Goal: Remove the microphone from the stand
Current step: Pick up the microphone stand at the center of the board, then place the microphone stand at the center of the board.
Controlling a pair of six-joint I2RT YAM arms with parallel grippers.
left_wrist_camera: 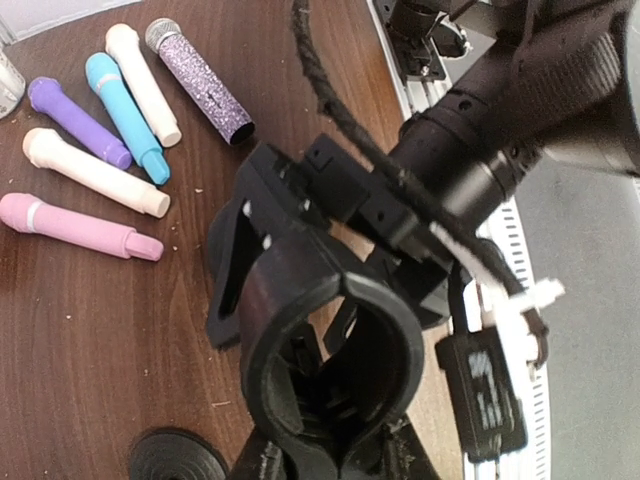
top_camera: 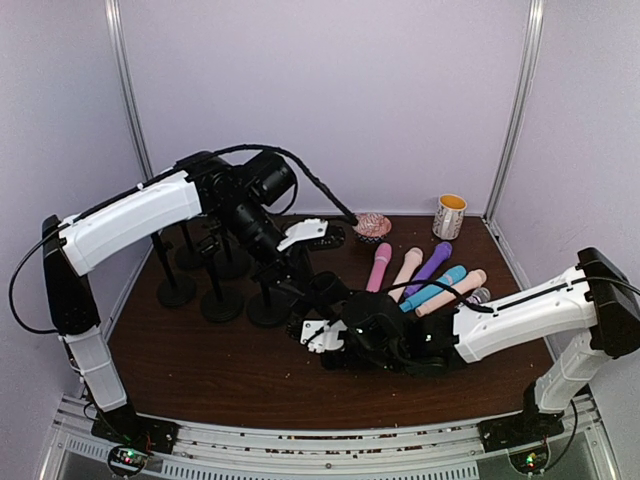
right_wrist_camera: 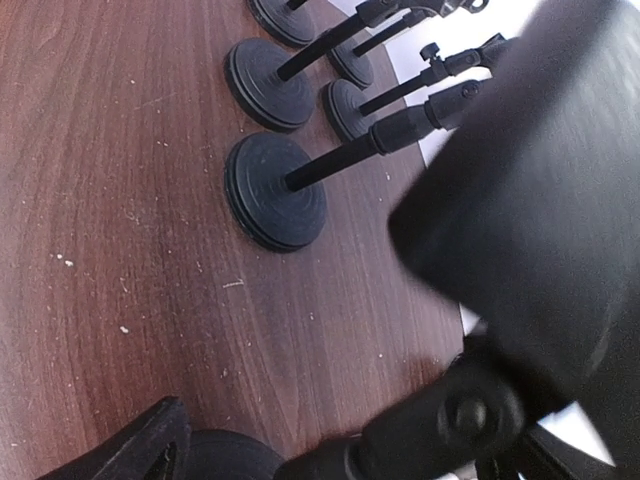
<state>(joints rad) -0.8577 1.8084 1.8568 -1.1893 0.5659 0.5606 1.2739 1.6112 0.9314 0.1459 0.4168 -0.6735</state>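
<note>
Plainly, the job looks to be at its bracing stage, not finished. Left of the mug (top_camera: 450, 215) and nearer the arms than it, the two end effectors meet at a black stand clip (left_wrist_camera: 395, 330), which fills the left wrist view. The left end effector (top_camera: 305, 272) is down at that clip with its jaws drawn in close. I cannot tell whether they have actually closed on it. The right end effector (top_camera: 310, 330) hangs just beside it on the near side, jaws wide apart with the stand's neck between them. I cannot make out the microphone that is to come out. The clip's ring looks hollow from the left wrist, and everything around it is black on black, so the microphone may be hidden or may not be seated there at all. Six loose microphones (top_camera: 435, 290) lie in a row on the bench (top_camera: 200, 370), just on the near side of the mug. The other stands (top_camera: 222, 305) are grouped well to the mug's left, their tops too small to read. As I judge it, steadying the clip is underway, and taking hold and lifting free remain.
</note>
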